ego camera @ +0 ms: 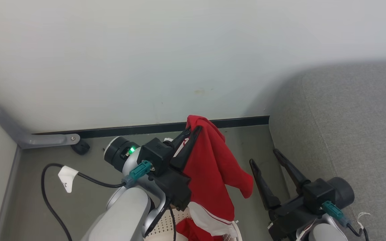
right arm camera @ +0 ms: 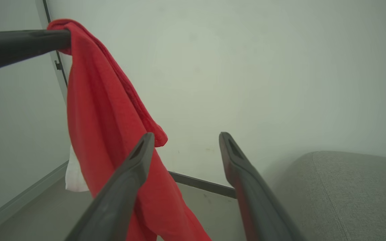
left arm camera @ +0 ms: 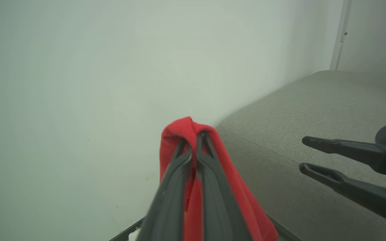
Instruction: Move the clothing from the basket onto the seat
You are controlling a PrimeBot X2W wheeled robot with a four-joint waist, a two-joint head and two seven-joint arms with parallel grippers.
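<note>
The grey-green floor (ego camera: 25, 201) carries the perforated cream basket (ego camera: 166, 226) at the near edge and the grey seat (ego camera: 347, 127) at the right. A looping black cable (ego camera: 43, 187) with a white tag (ego camera: 67, 177) and a small black knob (ego camera: 80, 147) lie near the wall.

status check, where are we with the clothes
Left tool shut on red garment, hanging above basket. Right tool open, empty. More red cloth in basket. Right tool sits between garment and seat.
</note>
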